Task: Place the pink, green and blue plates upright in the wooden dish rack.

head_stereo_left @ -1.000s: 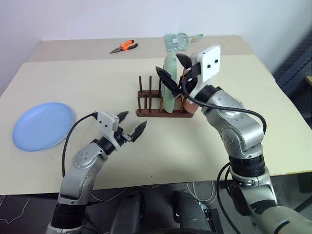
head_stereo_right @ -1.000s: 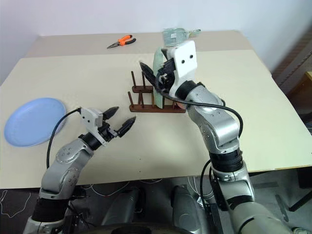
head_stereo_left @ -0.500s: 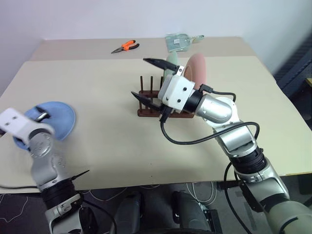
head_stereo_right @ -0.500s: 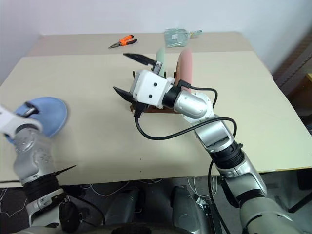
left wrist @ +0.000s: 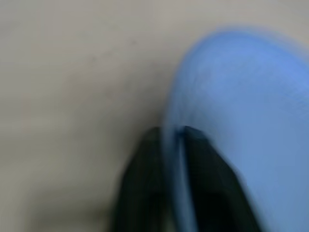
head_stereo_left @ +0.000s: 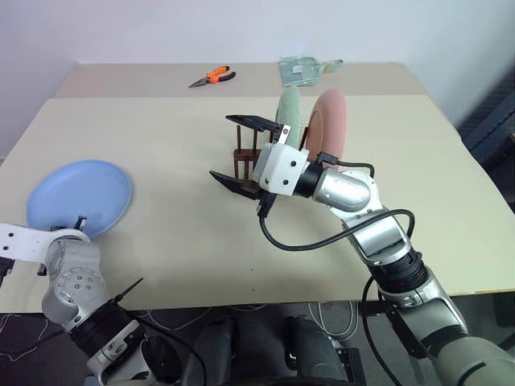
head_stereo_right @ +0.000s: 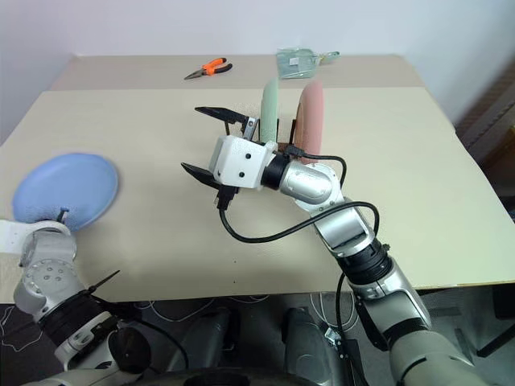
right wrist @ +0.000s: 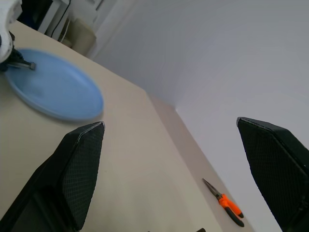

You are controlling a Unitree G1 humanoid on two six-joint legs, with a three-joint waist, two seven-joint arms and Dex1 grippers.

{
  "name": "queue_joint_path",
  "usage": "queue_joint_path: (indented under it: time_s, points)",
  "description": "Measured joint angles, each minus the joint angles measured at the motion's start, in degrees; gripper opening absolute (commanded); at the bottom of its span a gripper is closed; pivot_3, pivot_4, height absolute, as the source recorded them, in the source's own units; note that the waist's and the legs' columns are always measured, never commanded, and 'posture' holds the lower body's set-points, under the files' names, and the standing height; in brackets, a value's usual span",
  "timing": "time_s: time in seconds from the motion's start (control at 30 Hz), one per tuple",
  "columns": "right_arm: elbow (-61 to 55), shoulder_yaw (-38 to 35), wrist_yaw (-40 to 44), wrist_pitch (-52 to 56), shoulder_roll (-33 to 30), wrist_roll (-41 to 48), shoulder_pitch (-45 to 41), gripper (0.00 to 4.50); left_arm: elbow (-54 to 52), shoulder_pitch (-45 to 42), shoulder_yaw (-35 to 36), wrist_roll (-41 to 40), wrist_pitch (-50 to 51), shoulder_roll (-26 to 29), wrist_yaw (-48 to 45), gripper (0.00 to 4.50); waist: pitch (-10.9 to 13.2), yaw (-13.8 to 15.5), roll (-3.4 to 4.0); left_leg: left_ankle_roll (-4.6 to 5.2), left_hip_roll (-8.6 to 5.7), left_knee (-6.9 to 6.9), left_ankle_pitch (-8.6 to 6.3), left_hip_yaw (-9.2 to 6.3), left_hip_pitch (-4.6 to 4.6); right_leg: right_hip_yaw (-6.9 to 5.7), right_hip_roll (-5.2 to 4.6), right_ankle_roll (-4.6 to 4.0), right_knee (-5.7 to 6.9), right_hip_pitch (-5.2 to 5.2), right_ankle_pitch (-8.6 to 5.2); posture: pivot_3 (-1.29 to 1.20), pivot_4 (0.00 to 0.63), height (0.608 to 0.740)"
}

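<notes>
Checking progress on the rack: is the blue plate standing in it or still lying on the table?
Still on the table. The blue plate lies far from the wooden dish rack, with the left end effector shut on its rim.

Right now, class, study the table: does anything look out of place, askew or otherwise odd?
Orange-handled pliers lie near the far edge, a workshop tool among dishes, beside a clear packet. Otherwise nothing is spilled or broken: the green plate and pink plate stand upright in the wooden dish rack.
</notes>
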Motion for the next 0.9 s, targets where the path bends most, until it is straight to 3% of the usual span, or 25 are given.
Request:
queue_joint_path:
  time_s: [0.07, 0.27, 0.4, 0.53, 0.63, 0.87, 0.9]
  points:
    - [0.0, -0.4, 0.4, 0.4, 0.0, -0.1, 0.0, 4.5, 0.0, -0.4, -2.3, -0.1, -0.3, 1.4, -3.1, 0.02, 0.0, 0.1, -0.01, 0.0, -0.02, 0.0, 0.0, 0.01, -0.01, -0.01, 0.0, 0.0, -0.01, 0.01, 0.0, 0.0, 0.15, 0.738]
    - [0.0, 0.2, 1.3, -0.3, -0.4, -3.2, -0.8, 4.5, -5.0, -6.9, -20.4, 5.1, -4.6, 8.2, -17.2, 0.02, 0.0, 0.0, -0.07, -0.01, -0.04, -0.03, 0.01, 0.02, -0.03, -0.03, 0.0, -0.01, -0.07, 0.01, 0.0, 0.0, 0.15, 0.738]
    - [3.3, 2.3, 0.9, -2.1, 0.3, -8.4, -4.6, 4.5, -8.5, -11.8, -31.3, 6.9, -5.0, 9.2, -23.9, 0.02, 0.0, -0.7, -0.06, -0.06, -0.06, -0.08, 0.03, 0.04, 0.01, -0.03, 0.05, -0.01, -0.03, -0.01, 0.0, 0.0, 0.15, 0.738]
    - [9.3, 4.3, -1.1, -5.3, 0.9, -14.5, -7.8, 4.5, -9.6, -12.6, -36.4, 7.1, -3.7, 8.4, -26.3, 0.02, 0.0, -1.6, -0.05, -0.1, -0.04, -0.1, 0.06, 0.04, 0.05, -0.01, 0.13, -0.02, 0.03, -0.03, 0.0, 0.0, 0.15, 0.738]
    - [15.1, 4.6, -3.4, -6.9, 1.9, -18.3, -10.3, 3.57, -11.1, -12.5, -37.9, 6.9, -3.2, 6.8, -26.8, 0.0, 0.0, -1.5, -0.04, -0.14, 0.0, -0.12, 0.09, 0.01, 0.04, -0.01, 0.17, -0.03, 0.04, -0.04, 0.01, 0.0, 0.15, 0.738]
    - [18.3, 5.3, -5.1, -8.9, 3.2, -22.2, -11.7, 0.1, -12.8, -11.8, -37.3, 5.9, -2.1, 6.6, -28.1, 0.0, 0.1, -1.3, -0.04, -0.13, 0.0, -0.1, 0.09, 0.0, 0.02, 0.0, 0.16, -0.03, 0.03, -0.04, 0.01, 0.0, 0.15, 0.738]
    - [18.3, 5.3, -5.2, -9.5, 3.4, -22.6, -11.7, 0.01, -12.7, -11.6, -36.8, 5.7, -1.8, 6.6, -28.1, 0.34, 0.1, -1.3, -0.03, -0.13, 0.0, -0.11, 0.09, -0.01, 0.03, -0.01, 0.16, -0.03, 0.03, -0.04, 0.01, 0.0, 0.15, 0.738]
